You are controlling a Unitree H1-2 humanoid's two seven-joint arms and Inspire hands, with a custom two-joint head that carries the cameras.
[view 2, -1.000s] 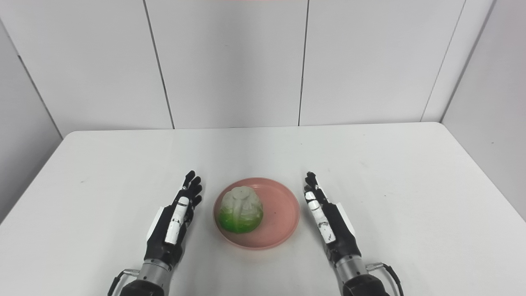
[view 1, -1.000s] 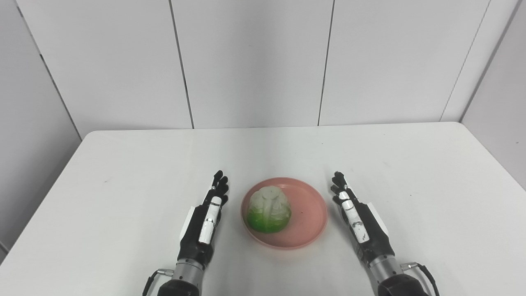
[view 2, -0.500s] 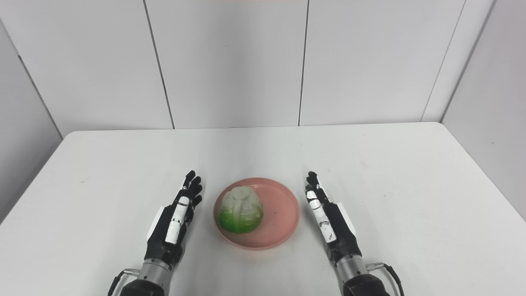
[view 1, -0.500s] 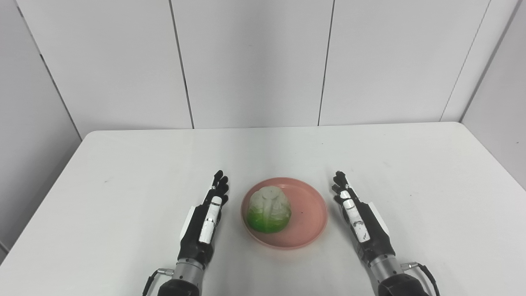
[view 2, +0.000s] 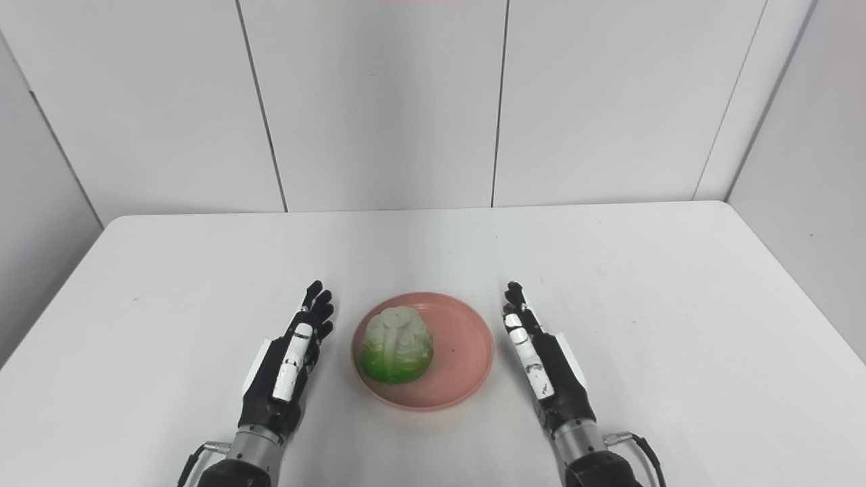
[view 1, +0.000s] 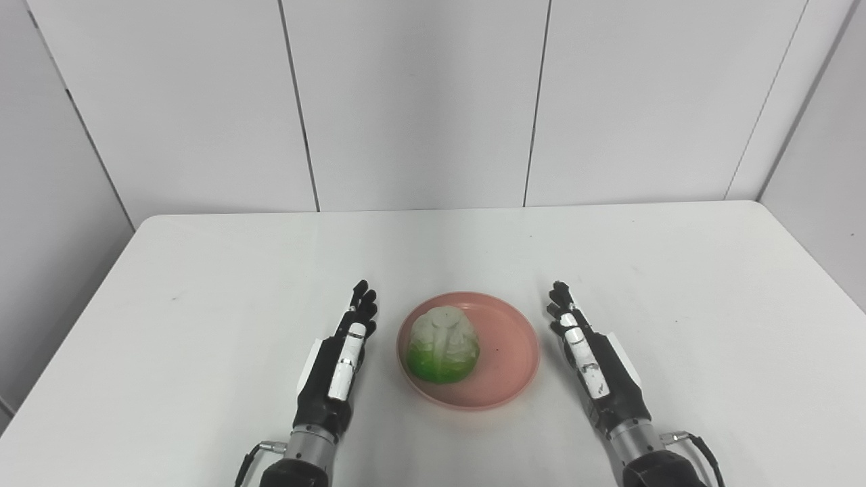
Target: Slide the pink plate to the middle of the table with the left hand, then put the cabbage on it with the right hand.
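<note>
a white counter (view 1: 203, 270) seen from above. on the left, the left hand (view 1: 335, 368) lies flat with fingers straight and slightly apart, holding nothing. just to its right, not touching it, sits the pink plate (view 1: 507, 379), round and flat, near the counter's middle. the cabbage (view 1: 442, 352) rests on the plate's left half, closer to the left hand, pale end pointing away from the robot and green end toward it; it is nearly round, with no clear long axis. just right of the plate, the right hand (view 1: 599, 372) lies flat too, fingers straight, empty. both steps look finished; the best move is likely keeping both hands clear of the plate's rim.
</note>
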